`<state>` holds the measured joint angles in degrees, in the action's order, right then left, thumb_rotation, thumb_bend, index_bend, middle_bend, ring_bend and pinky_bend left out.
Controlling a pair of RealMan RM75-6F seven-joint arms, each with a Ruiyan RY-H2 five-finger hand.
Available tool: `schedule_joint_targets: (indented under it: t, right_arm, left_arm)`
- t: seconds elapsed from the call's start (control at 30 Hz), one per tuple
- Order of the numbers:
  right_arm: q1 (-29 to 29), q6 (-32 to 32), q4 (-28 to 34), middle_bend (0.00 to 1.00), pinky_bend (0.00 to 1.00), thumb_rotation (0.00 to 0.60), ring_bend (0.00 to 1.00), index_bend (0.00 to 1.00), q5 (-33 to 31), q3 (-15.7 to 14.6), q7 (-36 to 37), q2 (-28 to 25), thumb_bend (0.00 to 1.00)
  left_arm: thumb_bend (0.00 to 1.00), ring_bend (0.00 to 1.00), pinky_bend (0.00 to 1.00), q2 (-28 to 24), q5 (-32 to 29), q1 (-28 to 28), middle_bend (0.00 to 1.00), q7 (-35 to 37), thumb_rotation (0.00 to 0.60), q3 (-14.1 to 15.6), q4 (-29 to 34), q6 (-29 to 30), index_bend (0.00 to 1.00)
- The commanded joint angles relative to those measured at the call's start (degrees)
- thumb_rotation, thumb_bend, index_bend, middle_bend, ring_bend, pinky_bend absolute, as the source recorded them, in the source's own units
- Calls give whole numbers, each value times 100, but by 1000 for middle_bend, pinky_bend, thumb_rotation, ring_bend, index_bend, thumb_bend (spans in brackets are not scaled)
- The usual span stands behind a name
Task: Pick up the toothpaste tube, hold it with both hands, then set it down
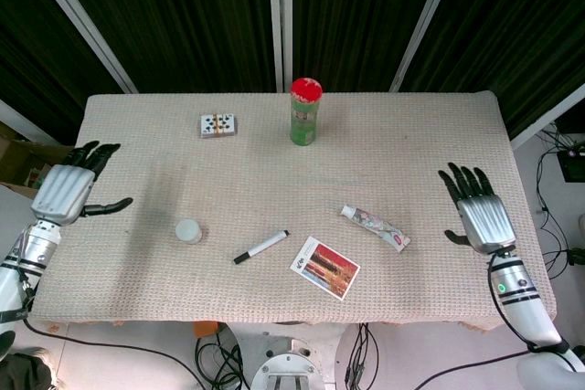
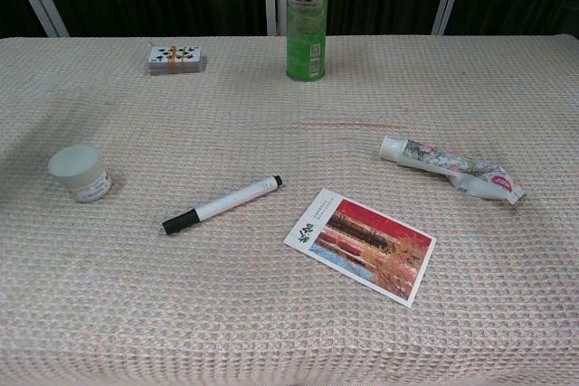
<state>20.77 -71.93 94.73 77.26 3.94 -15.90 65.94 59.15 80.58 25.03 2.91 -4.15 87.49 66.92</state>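
Observation:
The toothpaste tube [image 1: 375,227] [image 2: 450,169], white with a flowery print, lies flat on the table right of centre, cap end pointing left, with nothing touching it. My right hand [image 1: 479,212] hovers at the table's right edge, fingers spread, holding nothing, well right of the tube. My left hand [image 1: 69,191] is at the far left edge, fingers apart and empty. Neither hand shows in the chest view.
A green can with a red lid [image 1: 305,112] stands at the back centre, a deck of cards [image 1: 218,124] at back left. A small white jar [image 1: 188,231], a black-capped marker [image 1: 261,247] and a postcard [image 1: 325,267] lie along the front.

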Motion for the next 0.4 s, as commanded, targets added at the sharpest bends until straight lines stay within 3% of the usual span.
schedule_joint_targets:
  t: [0.03,0.4]
  right_arm:
    - [-503,-470,18,0,0,600,0,0,-50,-255,-177,-235,0]
    - [-1048,-1100,-261,0,0,600,0,0,260,-366,115,-92,0]
  left_arm:
    - [0,53,150,-182,24,-345,114,-280,0,188,171,360,71]
    - [0,53,150,91,102,-954,114,-380,0,309,-84,1088,71]
